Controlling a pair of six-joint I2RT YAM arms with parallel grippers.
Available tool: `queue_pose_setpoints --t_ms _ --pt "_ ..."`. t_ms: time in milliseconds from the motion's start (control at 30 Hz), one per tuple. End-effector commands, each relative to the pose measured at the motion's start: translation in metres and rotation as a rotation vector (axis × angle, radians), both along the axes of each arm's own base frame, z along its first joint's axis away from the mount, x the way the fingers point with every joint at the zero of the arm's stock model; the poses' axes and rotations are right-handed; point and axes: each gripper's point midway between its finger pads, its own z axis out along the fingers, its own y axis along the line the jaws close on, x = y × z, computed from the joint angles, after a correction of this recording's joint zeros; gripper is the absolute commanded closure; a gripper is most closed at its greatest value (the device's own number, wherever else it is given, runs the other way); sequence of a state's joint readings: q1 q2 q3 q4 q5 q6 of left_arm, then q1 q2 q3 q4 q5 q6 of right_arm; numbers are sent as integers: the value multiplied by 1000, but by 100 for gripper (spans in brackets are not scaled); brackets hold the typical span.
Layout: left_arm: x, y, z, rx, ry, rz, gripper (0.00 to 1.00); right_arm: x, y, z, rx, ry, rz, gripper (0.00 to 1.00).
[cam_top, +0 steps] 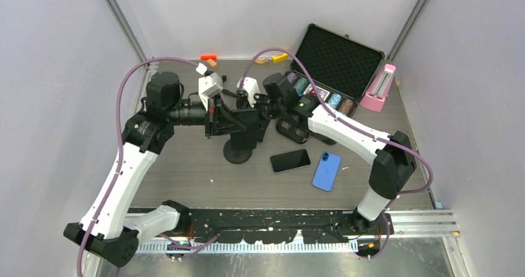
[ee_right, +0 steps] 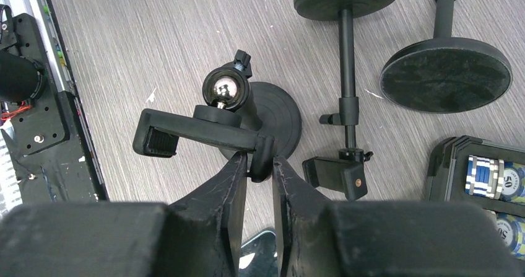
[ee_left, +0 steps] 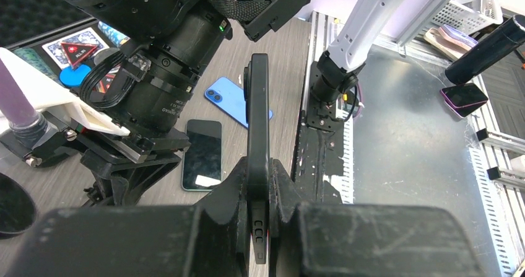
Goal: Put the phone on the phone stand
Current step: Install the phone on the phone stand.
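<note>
Your left gripper is clamped tight on the phone, holding it edge-on and clear of the table, its thin dark side and camera bump facing the wrist camera. From above, you see that gripper reaching in from the left to the top of the stand, which stands upright on its round base near the middle of the table. Your right gripper meets it from the other side. In the right wrist view its fingers sit close together on either side of one end of the stand's clamp bar, just below the shiny ball joint. They appear to touch the bar on both sides, though you cannot be sure how firmly they press. The bar lies level above the stand's base. Right of that base, a black phone and a blue phone lie flat side by side, both apart from the arms. A second stand lies toppled nearby, its own clamp near your right fingers, and a third round base sits beside it. An open case of poker chips rests at the far right of the table, a pink object just beside it.
</note>
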State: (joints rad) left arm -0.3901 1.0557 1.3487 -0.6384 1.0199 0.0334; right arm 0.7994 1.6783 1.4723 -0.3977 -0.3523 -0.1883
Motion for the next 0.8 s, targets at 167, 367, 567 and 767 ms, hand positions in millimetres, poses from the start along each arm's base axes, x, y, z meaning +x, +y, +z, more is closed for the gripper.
queue_pose_setpoints --t_ms 167,367,567,767 --pt "-4 -3 11 -66 -86 -44 100 5 8 18 25 -45 -4 83" --pt "4 -9 -5 -94 -132 -84 100 4 9 22 33 -33 -16 92" --pt "20 -19 -22 -138 -166 -108 100 4 9 23 26 -38 -27 98" --pt "30 -26 -42 -170 -233 -142 100 3 7 21 19 -39 -33 100"
